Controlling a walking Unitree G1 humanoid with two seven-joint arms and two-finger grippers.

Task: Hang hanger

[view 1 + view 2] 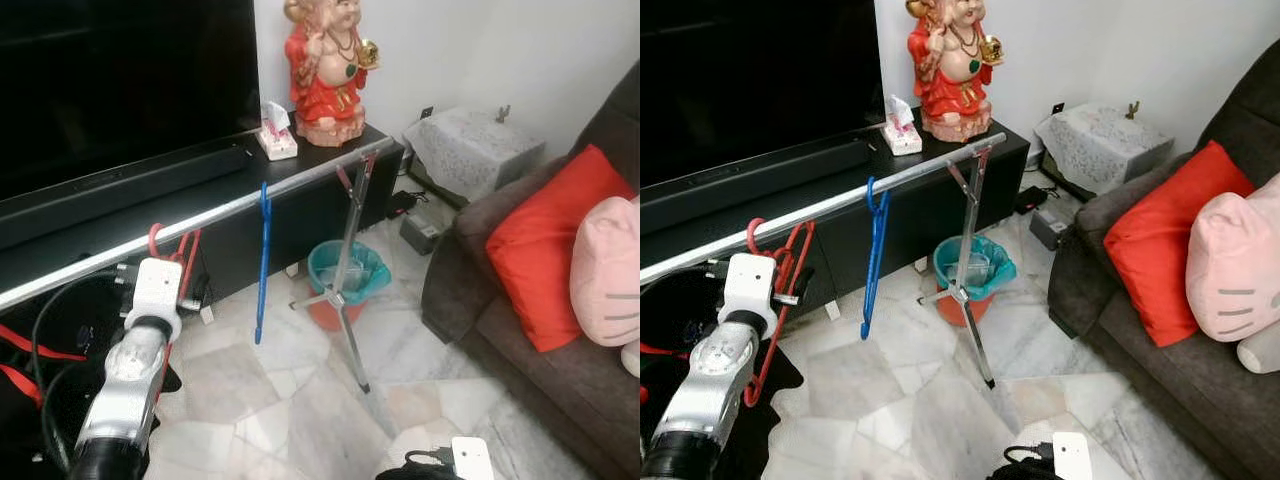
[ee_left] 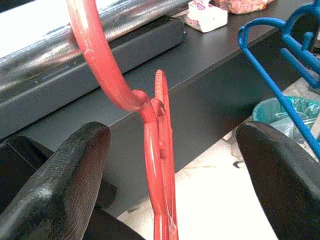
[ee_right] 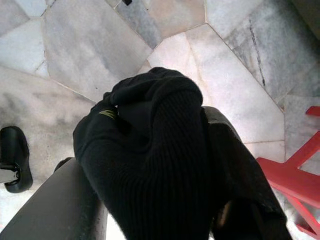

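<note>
Reaching left gripper (image 2: 165, 150) up to silver rail (image 1: 215, 212), fingers (image 2: 65, 185) spread wide either side of red hanger (image 2: 160, 165), not touching it. Red hanger hook (image 2: 97, 60) sitting over rail, so hanger looking hung; jaws parted to let it swing free. Blue hanger (image 1: 876, 250) hanging further along same rail, apart from red one. Holding right gripper (image 3: 165, 190) low over marble floor (image 3: 75, 55), clamped on bundle of black knit cloth (image 3: 145, 165), keeping it clear of rack stand (image 1: 345, 260). Judging hang step near done.
</note>
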